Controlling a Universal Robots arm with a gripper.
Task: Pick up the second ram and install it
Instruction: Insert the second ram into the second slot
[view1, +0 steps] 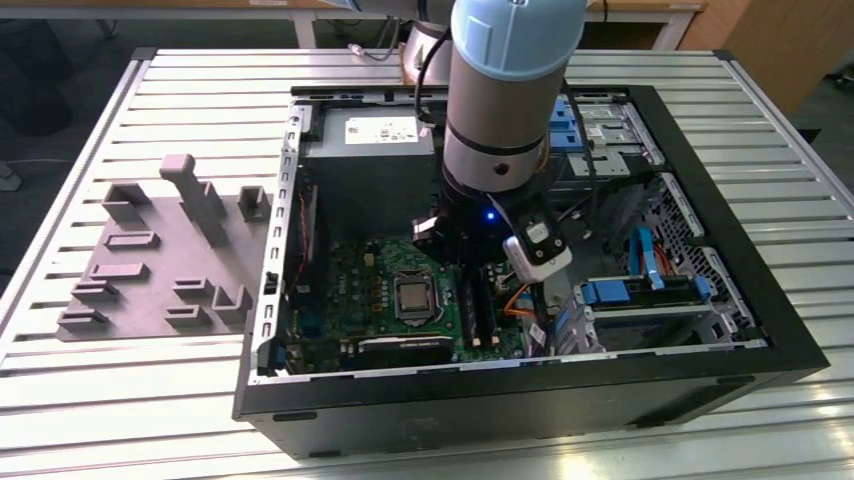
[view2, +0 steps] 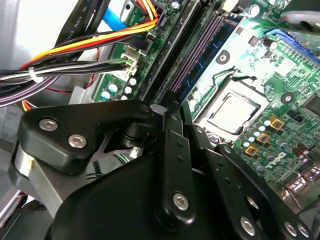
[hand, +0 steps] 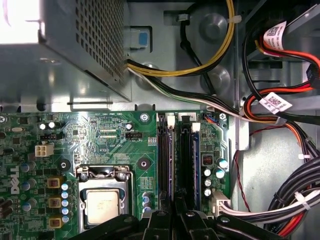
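Reaching down inside the open black computer case (view1: 747, 330), the hand (view2: 172, 117) hovers low over the green motherboard (hand: 100, 135), its black fingers drawn together on the second ram (hand: 195, 165), a thin dark stick standing on edge among the narrow memory slots (hand: 164, 160), hemmed by bundled cables (hand: 280, 205).
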